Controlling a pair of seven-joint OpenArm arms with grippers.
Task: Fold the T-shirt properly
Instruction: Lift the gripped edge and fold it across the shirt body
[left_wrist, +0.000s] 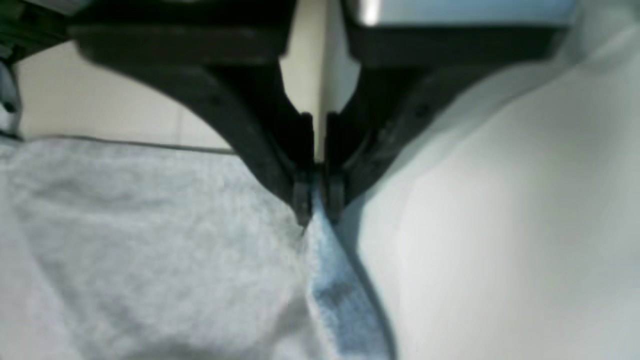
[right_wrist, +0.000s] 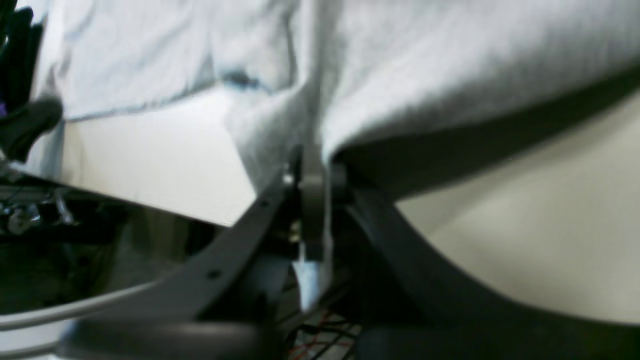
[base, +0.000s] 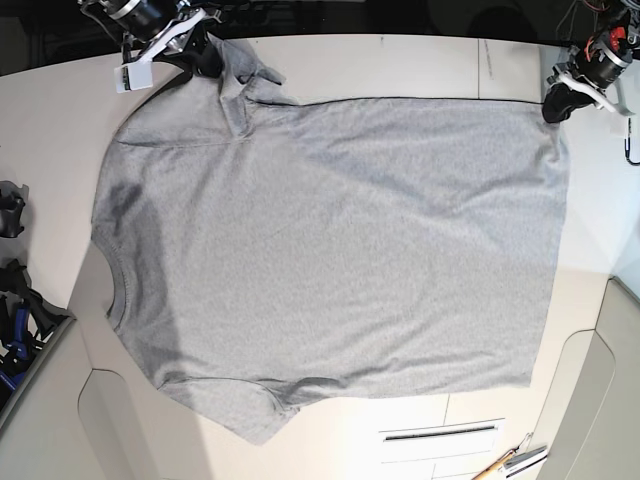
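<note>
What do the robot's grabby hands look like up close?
They look like black pincers! The left end effector has two dark, angular fingers that narrow toward their tips, with a shiny silvery-blue part above one. The right end effector has dark, narrowing fingers too. From above, you can see pale, whitish pieces on both black arms.

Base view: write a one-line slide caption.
Both arms' fingers, left and right, grip the upper edge of a grey shirt spread across the table.

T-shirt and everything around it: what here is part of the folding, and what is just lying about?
Part of the job:
- grey T-shirt
- left gripper, closed on it
- right gripper, closed on it

Just lying about:
- pen-like tools near the bottom edge
</note>
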